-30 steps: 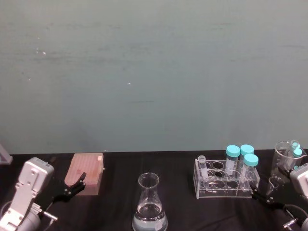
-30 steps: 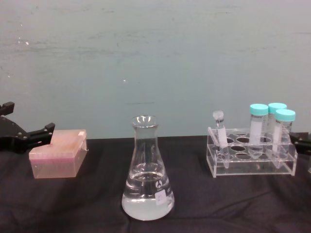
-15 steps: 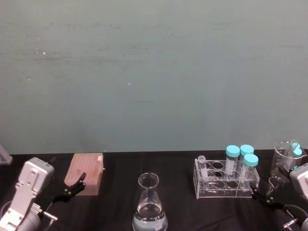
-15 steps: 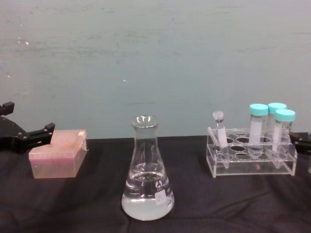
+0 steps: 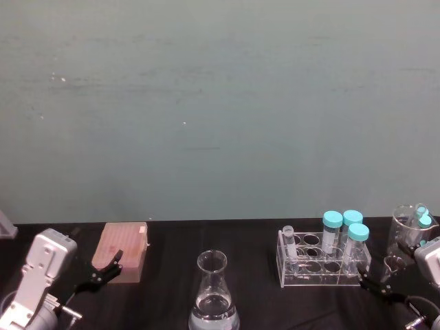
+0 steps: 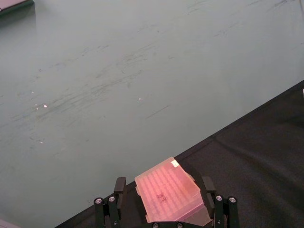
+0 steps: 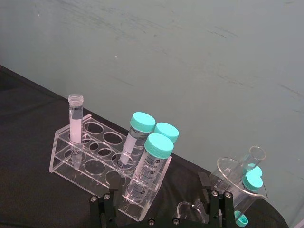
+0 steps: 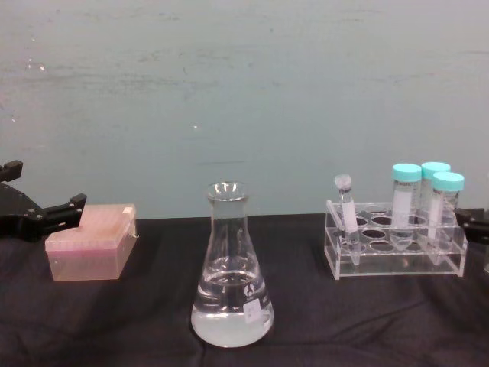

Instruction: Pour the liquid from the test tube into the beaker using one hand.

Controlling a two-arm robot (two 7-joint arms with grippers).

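The test tube (image 7: pixel 76 124), slim and uncapped with a whitish rim, stands upright in the left front hole of a clear rack (image 7: pixel 62 160); it also shows in the head view (image 5: pixel 289 243) and the chest view (image 8: pixel 346 208). The beaker (image 8: pixel 231 277), a conical glass flask, stands at the table's front centre (image 5: pixel 214 297) with clear liquid (image 8: pixel 231 315) in its base. My right gripper (image 7: pixel 159 199) is open, low at the right beside the rack (image 5: pixel 375 283). My left gripper (image 5: pixel 103 270) is open at the far left.
A pink tip box (image 8: pixel 90 243) lies at the left, between the left gripper's fingers (image 6: pixel 114 209) in the left wrist view. Three turquoise-capped tubes (image 8: pixel 406 200) fill the rack's right end. A glass beaker (image 7: pixel 240 183) with capped tubes stands at the far right.
Nothing on the table has moved and both grippers stay where they were. In the head view everything sits slightly lower than before.
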